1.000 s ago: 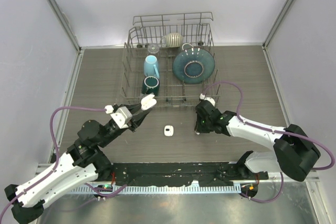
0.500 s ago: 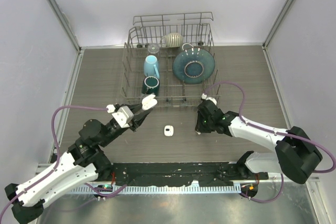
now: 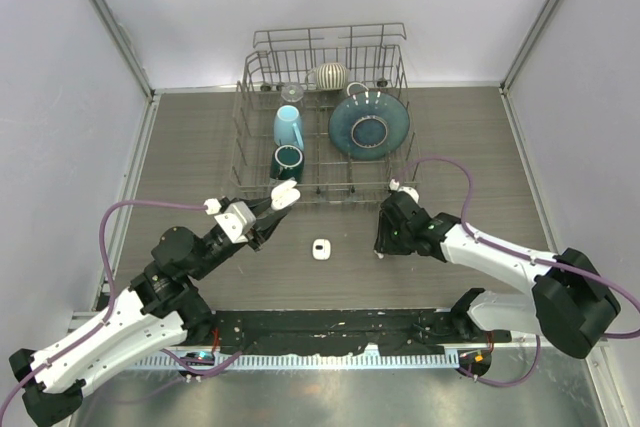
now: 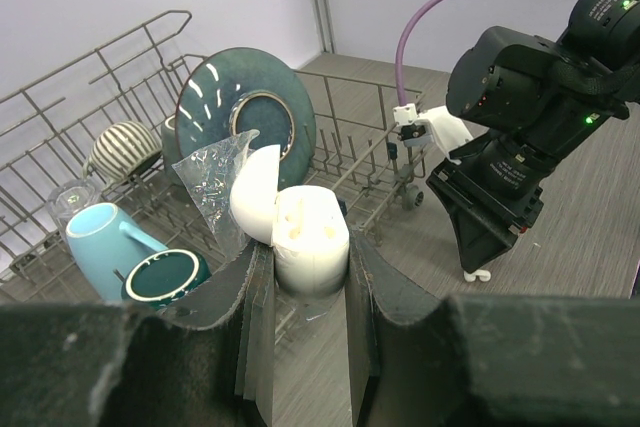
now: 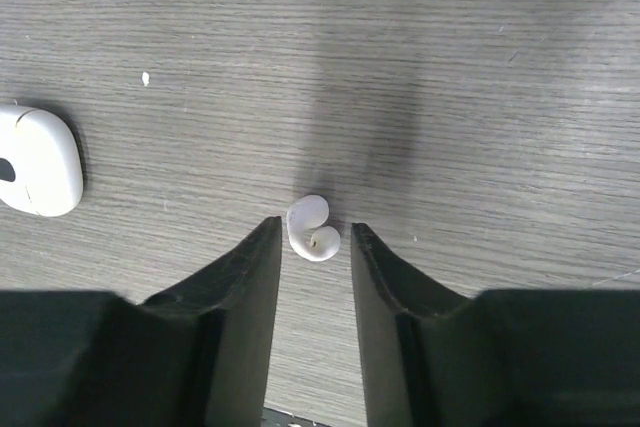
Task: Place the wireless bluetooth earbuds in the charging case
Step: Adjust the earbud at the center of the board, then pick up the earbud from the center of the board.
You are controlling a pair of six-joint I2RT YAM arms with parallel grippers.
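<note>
On woodgrain tabletop (image 5: 500, 97), curled glossy-wht earbud (image 5: 313, 228)

A dish rack (image 3: 340, 187) at the far middle of the table (image 3: 480, 147) holds a plate (image 3: 369, 125) on its right and mugs (image 3: 288, 127) on its left. Just before it, the left gripper (image 4: 305, 277) clasps an open charging case (image 4: 308, 237). A closed charging case (image 3: 321, 249) lies on the table between the arms, and an earbud (image 5: 313, 228) lies to its right, at the parted tips of the right gripper (image 5: 313, 247).

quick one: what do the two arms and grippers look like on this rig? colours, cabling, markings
The left arm and right arm have white link shells and chunky black joints, each with a purple cable looping to the wrist. The left gripper and right gripper have matte black, tapering fingers. A green light glows on the right wrist.
</note>
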